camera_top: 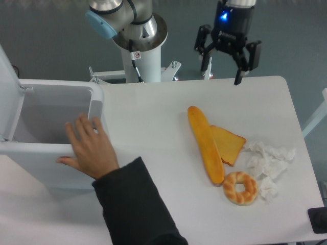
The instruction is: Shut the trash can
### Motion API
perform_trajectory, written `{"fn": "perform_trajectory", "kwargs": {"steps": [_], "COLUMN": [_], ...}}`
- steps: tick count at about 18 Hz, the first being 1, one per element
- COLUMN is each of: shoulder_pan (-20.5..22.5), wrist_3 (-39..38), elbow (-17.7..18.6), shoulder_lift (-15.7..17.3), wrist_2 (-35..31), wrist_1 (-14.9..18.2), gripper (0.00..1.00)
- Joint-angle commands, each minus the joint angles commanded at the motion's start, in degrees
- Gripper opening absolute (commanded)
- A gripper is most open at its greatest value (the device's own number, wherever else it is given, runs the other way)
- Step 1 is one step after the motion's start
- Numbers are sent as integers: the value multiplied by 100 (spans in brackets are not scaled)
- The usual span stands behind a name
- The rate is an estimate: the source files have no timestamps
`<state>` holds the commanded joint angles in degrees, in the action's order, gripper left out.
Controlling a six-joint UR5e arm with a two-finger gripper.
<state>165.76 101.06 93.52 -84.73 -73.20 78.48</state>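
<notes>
Black and two-fingered, the claw (223, 71) hangs over the far edge of the white surface (153, 132), its fingers spread wide apart with nothing between them; a blue light glows on the body above it, and the arm's grey and white base (139, 38) stands to its left behind the surface.

Nearer the camera, below the claw and well apart from it, a long baguette (205, 144) lies lengthwise on the surface; a slice of bread (229, 144) lies just to the right of it, tucked against its side; a ring-shaped bread (240, 188) lies near the baguette's near end; crumpled white paper (268, 162) is heaped to the right of the slice and the ring.

At the left edge of the view stands the trash can (51, 168), a large boxy white bin, far from the claw; its lid (9, 94) is swung up and stands nearly upright at the far left, so the inside of the bin lies open; a grey strip runs along the right part of the rim. A person's hand (88, 150), in a dark sleeve (134, 206) reaching in from the near edge, rests on the bin's front right corner, with the fingers over the rim.
</notes>
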Motion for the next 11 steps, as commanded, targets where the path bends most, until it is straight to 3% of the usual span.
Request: {"fn": "perform_trajectory", "kwargs": {"steps": [3, 11], "shoulder_pan": [0, -70], "wrist_3": [159, 98], "elbow": [0, 44], "shoulder_lift": [97, 281], "wrist_2": [-281, -414], "wrist_1": [167, 141], "gripper": [100, 100]}}
